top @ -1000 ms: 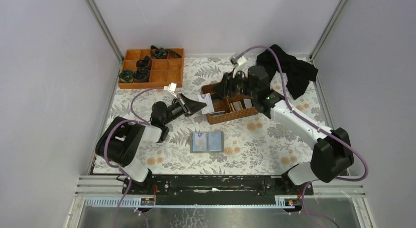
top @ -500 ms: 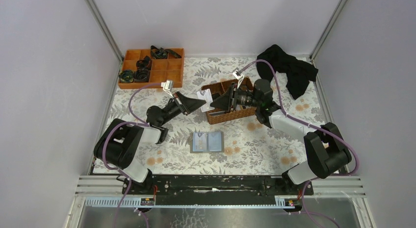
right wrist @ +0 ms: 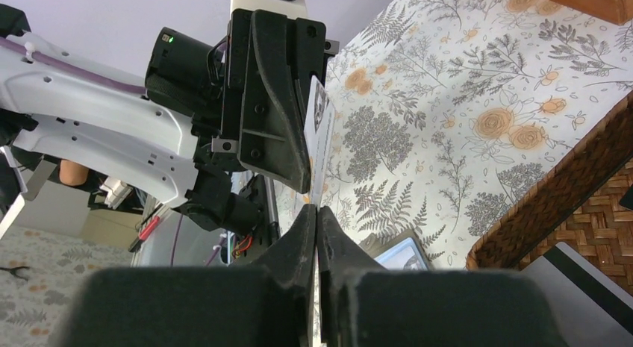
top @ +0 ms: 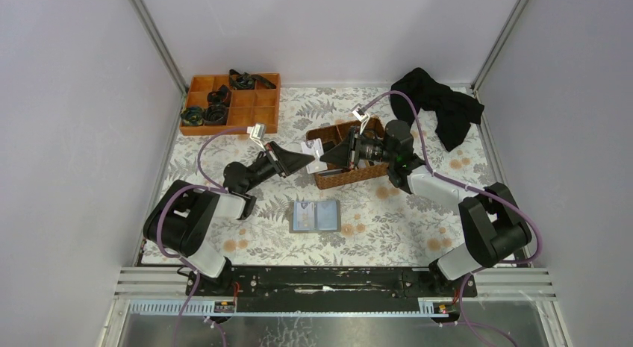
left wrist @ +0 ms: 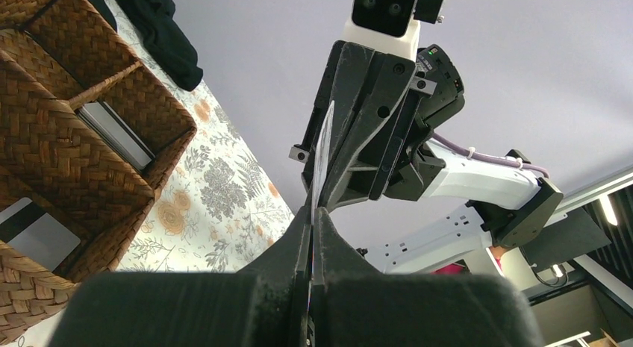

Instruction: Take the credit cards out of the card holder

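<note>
Pale card (top: 313, 147) sits clamped by your left claw (top: 308, 160) and right claw (top: 325, 157); others lie in the basket (top: 337, 182), card holder (top: 316, 216) contents unclear.

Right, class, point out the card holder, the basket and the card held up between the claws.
card holder (top: 304, 216): top view, its left panel.
basket (top: 349, 178): top view, its near wall.
card (right wrist: 319, 142): right wrist view, middle of its face.
</note>
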{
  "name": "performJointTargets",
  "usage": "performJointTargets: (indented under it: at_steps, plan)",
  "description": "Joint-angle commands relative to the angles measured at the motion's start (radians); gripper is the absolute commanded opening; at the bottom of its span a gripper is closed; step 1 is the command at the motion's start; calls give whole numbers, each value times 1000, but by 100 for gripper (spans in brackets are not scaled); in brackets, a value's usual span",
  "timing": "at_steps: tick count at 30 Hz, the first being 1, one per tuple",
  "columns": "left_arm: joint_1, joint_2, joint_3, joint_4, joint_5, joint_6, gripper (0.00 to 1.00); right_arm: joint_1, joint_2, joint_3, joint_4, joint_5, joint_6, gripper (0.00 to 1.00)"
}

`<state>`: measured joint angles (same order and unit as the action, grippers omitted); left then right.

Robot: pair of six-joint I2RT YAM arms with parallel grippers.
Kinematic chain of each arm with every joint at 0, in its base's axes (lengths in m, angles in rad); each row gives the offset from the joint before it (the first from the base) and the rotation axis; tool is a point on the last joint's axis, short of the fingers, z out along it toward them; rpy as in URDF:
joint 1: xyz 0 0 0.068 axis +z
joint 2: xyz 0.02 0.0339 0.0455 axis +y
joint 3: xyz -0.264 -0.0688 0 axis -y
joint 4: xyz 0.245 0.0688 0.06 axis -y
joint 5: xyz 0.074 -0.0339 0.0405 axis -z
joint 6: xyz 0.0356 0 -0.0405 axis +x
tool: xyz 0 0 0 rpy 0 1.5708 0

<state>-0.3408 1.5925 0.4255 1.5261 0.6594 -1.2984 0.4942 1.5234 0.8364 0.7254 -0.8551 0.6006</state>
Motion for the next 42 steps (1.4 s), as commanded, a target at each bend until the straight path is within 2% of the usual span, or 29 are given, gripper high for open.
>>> performJointTargets:
  at_steps: [1,2,3,6,8,11,14,18,21,28,32,42]
  plan:
    - [-7,8,-4,75,24,-1,0,-5,-16,39,47,-2,-5,0]
    - [-7,8,-6,74,18,-1,0,-5,-18,40,48,-2,-5,0]
    - [-7,9,-10,74,9,-1,5,-4,-20,40,48,0,-6,0]
    - [-8,21,-8,51,5,5,33,-11,-39,36,37,22,-11,0]
    - [-7,26,2,-40,2,46,41,-28,-61,33,28,43,-11,0]
    - [-6,20,18,-341,-62,171,42,-63,-100,68,-85,116,-71,0]
    - [-6,-22,15,-578,-152,287,42,-76,-126,191,-476,352,-259,0]
    - [-9,-99,44,-806,-224,417,42,-77,-65,432,-911,640,-487,0]
    - [-9,-152,52,-877,-259,461,42,-76,-23,516,-1087,731,-574,0]
    - [-11,-140,68,-884,-248,474,42,-76,109,620,-1294,872,-688,0]
    - [-13,-137,64,-874,-235,472,41,-76,135,604,-1301,944,-711,0]
    - [-13,-148,66,-928,-255,493,42,-99,223,623,-1322,995,-720,0]
